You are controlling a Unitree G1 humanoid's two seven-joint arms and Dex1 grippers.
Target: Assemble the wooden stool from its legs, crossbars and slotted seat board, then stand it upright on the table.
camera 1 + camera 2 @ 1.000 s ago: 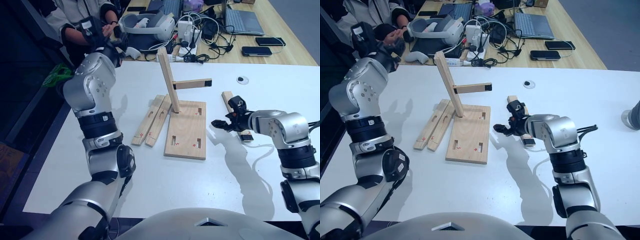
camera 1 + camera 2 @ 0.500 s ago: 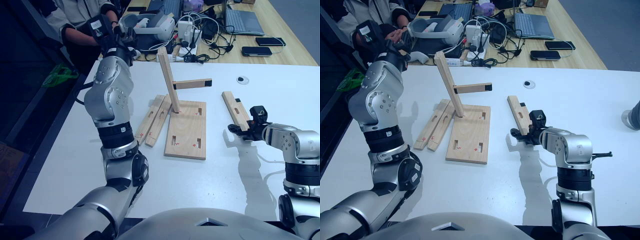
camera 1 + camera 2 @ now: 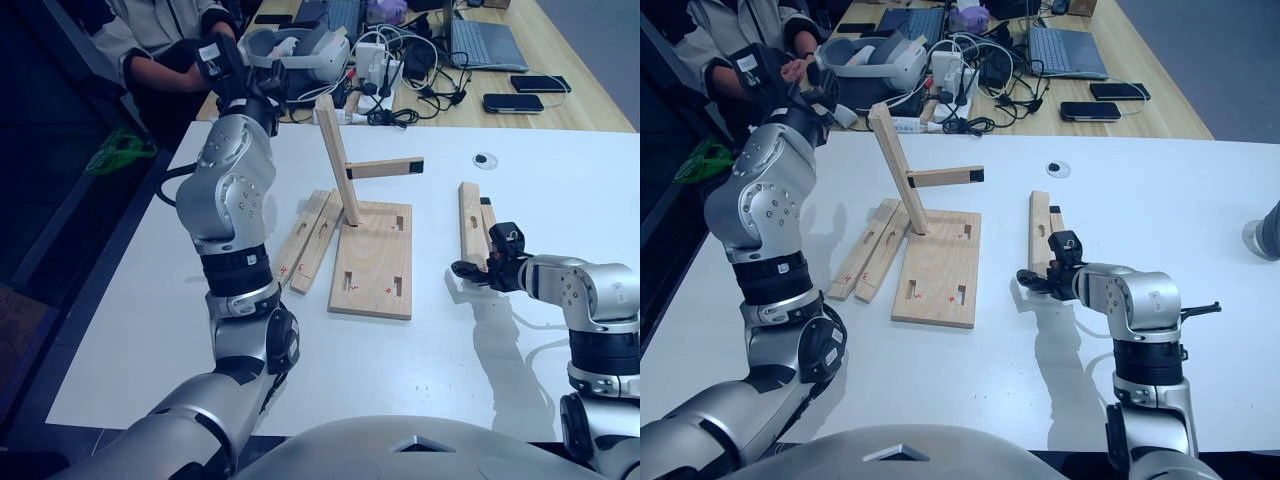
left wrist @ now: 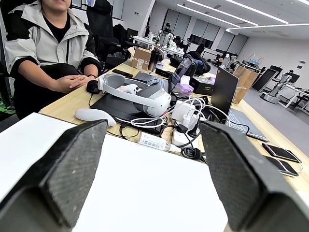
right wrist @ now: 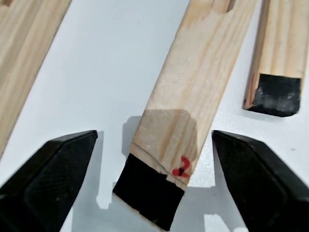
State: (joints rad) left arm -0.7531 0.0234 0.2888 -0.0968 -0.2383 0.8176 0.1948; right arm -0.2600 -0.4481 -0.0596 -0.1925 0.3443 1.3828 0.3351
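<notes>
The slotted seat board [image 3: 375,262] lies flat mid-table. One leg [image 3: 336,155] stands upright in its far left slot, and a crossbar [image 3: 385,168] juts from that leg to the right. Two more legs [image 3: 305,240] lie side by side just left of the board. To the board's right lie a third leg [image 3: 467,220] and a shorter piece [image 5: 277,53] beside it. My right gripper [image 5: 154,134] rests low at that leg's near, black-tipped end [image 5: 161,169], open, one finger on each side of it. My left gripper [image 4: 153,124] is raised high over the table's far left edge, open and holding nothing.
A wooden desk behind the table carries a white headset [image 3: 300,48], cables, a laptop and phones [image 3: 510,102]. A seated person is at the back left. A small round white item with a black spot [image 3: 486,159] lies on the table at the far right. The near part of the table is bare.
My right gripper drew back from beside the seat board to the right-hand leg's near end. That leg has turned from slanted to nearly straight. My left arm moved a little to the right.
</notes>
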